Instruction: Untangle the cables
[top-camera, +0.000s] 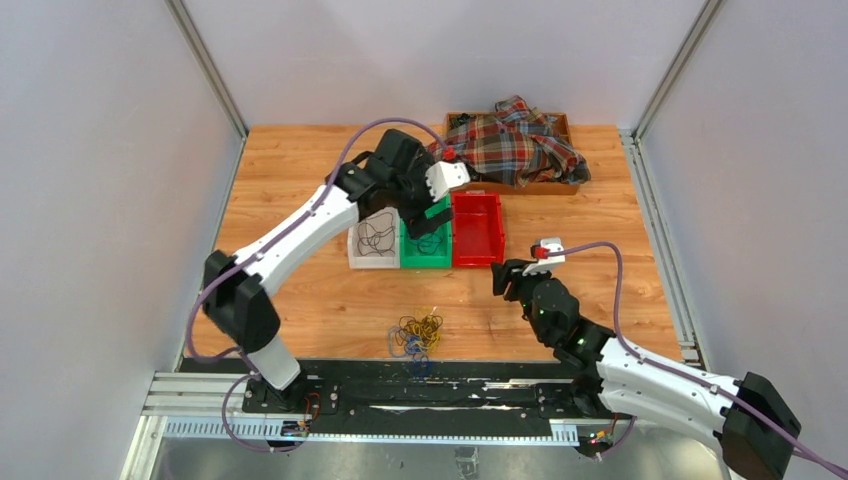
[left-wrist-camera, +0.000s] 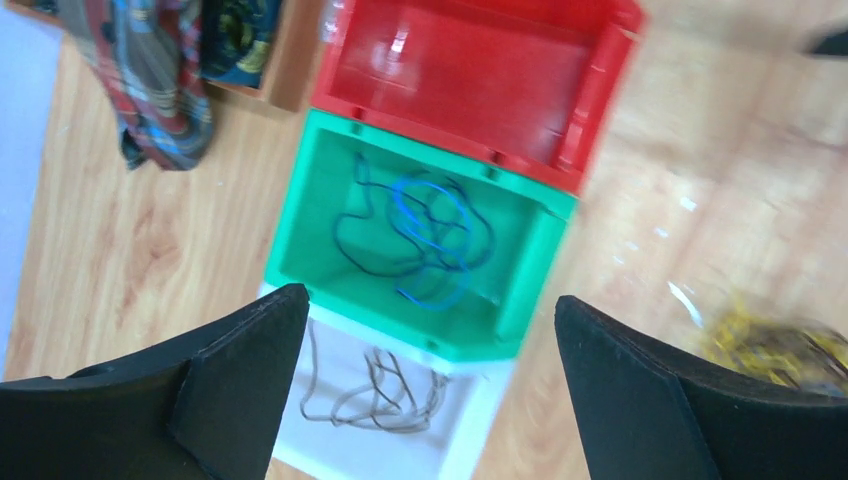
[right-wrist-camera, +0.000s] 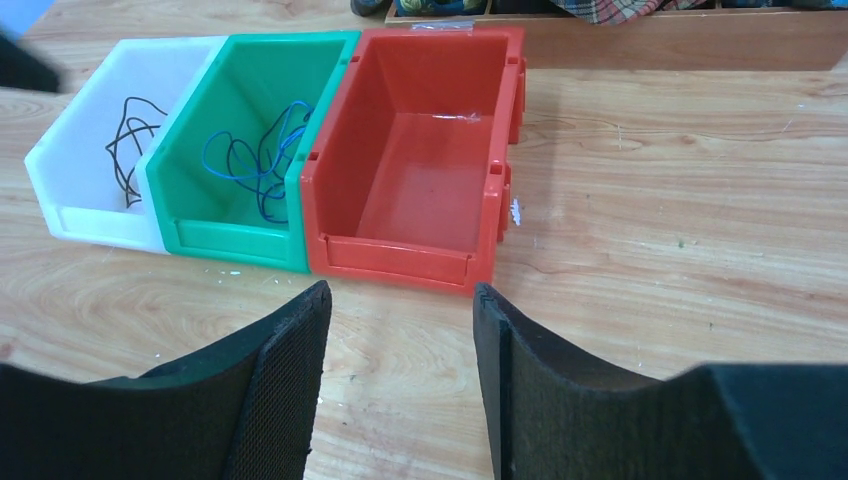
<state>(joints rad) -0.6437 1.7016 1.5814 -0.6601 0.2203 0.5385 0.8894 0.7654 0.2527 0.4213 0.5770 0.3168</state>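
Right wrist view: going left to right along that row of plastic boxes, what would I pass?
White box holding a dark cable → green box holding a blue cable → red box.

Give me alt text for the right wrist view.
Three bins in a row on a wooden table: white bin holding a dark cable, green bin holding a blue cable, red bin empty. The right gripper, black fingers open, frames the foreground.
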